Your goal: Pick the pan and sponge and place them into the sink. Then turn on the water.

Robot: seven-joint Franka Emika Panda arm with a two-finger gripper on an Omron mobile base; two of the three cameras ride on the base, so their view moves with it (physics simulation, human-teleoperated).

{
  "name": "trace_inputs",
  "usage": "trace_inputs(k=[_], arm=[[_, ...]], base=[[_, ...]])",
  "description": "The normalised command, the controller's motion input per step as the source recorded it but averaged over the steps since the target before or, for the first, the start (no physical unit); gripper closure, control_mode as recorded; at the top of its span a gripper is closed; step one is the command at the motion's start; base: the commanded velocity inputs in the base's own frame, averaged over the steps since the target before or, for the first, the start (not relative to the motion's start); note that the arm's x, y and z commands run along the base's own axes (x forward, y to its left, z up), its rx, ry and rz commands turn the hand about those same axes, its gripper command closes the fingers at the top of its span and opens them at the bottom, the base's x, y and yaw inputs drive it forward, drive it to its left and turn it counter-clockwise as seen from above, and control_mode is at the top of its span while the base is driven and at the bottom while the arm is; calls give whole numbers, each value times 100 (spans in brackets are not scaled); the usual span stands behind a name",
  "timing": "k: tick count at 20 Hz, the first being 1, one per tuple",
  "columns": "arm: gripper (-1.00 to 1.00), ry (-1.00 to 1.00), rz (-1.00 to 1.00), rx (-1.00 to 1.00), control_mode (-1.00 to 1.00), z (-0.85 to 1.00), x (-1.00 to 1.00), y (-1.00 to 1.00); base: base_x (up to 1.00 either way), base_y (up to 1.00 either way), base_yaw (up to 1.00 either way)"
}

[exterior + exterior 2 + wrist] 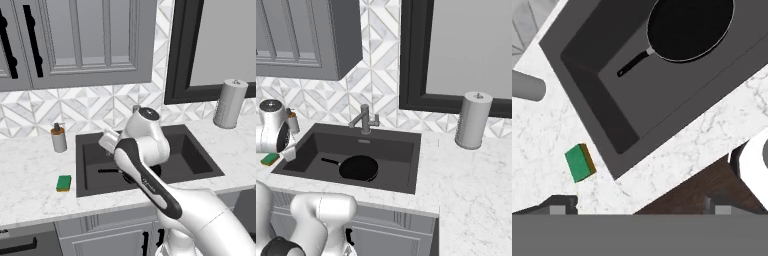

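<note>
While hanging high over the front of the sink (406,165), looks down on a marble counter (30,185) from a raised wrist, gripper (640,206) holding nothing, its 2 dark fingertips (559,205) spread wide at the bottom edge of the hand view. Rests flat inside the dark basin, black pan (358,168), handle pointing toward the left wall. Lies on the counter just left of the sink's front corner, apart from its rim, green-and-yellow sponge (63,183). Stands at the back edge, grey faucet (364,120), spout turned left. Flanking the sink: soap dispenser (59,137) on the left, paper towel roll (473,120) on the right.
</note>
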Motion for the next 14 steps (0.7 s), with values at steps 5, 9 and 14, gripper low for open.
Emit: trace_inputs(k=[5, 9, 14], arm=[[-100, 0, 23, 0, -100, -5, 2, 58], [-100, 1, 5, -6, -100, -10, 0, 63], [-100, 1, 0, -21, -100, -35, 0, 65]], base=[[0, 0, 0], [0, 0, 0], [0, 0, 0]])
